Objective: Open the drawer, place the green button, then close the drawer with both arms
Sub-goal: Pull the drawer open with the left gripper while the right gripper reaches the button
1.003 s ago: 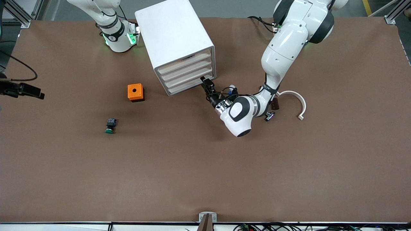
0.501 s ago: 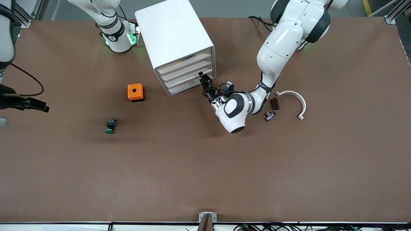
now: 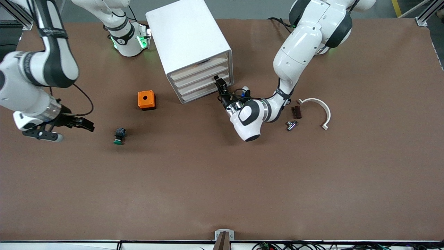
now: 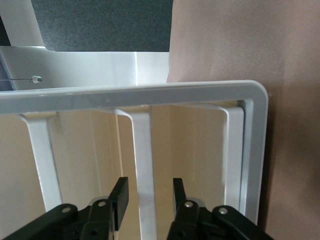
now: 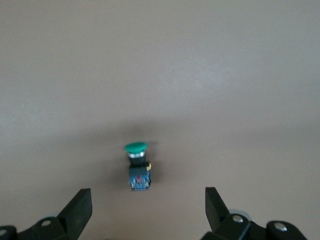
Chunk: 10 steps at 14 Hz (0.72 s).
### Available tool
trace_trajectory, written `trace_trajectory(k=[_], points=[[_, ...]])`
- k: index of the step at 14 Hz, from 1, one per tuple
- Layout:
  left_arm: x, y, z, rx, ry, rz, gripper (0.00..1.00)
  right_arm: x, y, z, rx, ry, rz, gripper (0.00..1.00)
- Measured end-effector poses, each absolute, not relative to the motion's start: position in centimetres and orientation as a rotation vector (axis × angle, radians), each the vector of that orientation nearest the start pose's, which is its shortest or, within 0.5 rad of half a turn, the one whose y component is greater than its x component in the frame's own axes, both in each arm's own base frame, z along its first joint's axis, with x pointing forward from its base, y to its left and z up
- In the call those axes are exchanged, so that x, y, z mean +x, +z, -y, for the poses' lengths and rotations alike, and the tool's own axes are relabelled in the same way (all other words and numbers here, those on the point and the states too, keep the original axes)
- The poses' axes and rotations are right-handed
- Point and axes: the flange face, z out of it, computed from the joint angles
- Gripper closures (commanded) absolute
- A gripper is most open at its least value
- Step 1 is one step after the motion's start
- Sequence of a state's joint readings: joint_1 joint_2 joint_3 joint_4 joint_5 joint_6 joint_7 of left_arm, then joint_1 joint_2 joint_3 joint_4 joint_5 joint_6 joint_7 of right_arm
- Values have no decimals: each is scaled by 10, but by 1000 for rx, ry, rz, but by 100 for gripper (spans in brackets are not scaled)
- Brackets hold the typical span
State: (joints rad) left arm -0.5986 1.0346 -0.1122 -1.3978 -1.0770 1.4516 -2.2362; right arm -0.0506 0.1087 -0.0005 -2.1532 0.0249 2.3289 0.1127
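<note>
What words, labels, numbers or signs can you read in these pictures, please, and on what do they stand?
None can be read.
Right arm's base: a dark round mark, too small to read.
Cabinet, drawer fronts, button, orange cube: no text visible.

button (image 3: 119, 135) nearer camera than cabinet (image 3: 189, 48)
</note>
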Motion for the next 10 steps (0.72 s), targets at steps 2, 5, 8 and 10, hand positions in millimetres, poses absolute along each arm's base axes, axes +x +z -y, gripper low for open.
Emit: trace_trajectory(k=[2,5,8,10], points=[[420,106,490,-1041,1452,1641,71,538,314,20,-3104,-168,-280,0],[415,106,492,-1043,1447,1624,78,523,291,10,-3096,-153,-342,0],[414,106,493,-1042,1446,1621,87,518,274,-5,-3089,-148,-381,0],[413,106,492,-1040,1445,1616,87,513,248,-12,-3095,-101,-381,0]])
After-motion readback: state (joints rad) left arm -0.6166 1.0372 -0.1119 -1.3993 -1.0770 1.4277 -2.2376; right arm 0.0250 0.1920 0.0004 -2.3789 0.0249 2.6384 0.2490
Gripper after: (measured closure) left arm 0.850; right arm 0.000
